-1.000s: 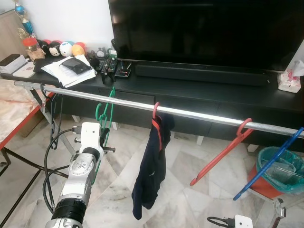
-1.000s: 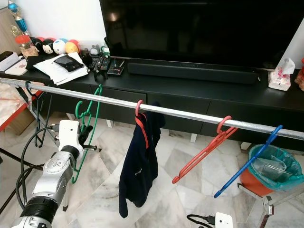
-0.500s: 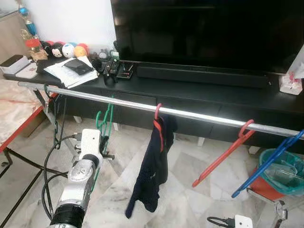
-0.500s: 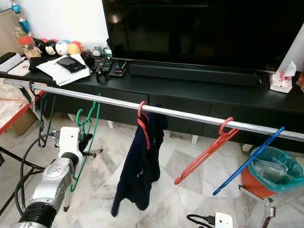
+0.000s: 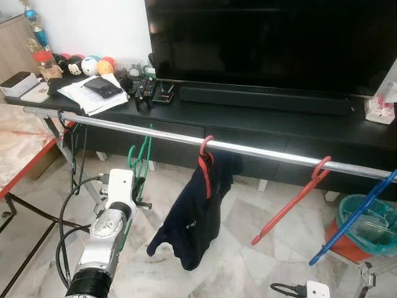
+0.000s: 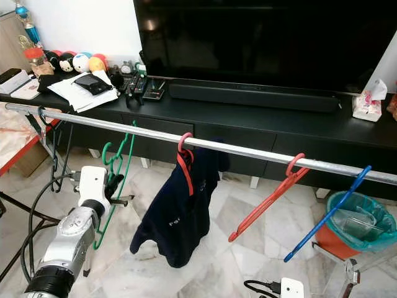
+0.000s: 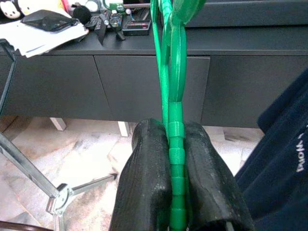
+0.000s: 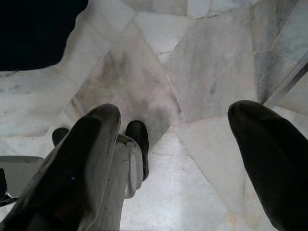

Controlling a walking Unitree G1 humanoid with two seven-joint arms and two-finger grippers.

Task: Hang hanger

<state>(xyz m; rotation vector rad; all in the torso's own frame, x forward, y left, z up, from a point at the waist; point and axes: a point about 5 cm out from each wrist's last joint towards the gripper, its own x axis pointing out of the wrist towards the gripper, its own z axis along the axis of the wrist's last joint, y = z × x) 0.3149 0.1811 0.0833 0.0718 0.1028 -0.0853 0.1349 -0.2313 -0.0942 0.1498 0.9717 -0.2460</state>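
I have the left gripper (image 7: 177,192) clamped on the green hanger (image 5: 138,162), which sits just under the left end of the rail (image 5: 248,149). It looks light, stiff, ribbed plastic, so I judge my low grip on its bar holds without slipping. The right gripper (image 8: 173,144) hangs spread wide over the floor

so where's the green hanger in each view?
Left eye view: green hanger left of centre, below the metal rail, at the left gripper.
Right eye view: same spot.
Left wrist view: clamped between the fingers.
Right wrist view: floor and open right gripper.
Shared landmark: the navy garment.
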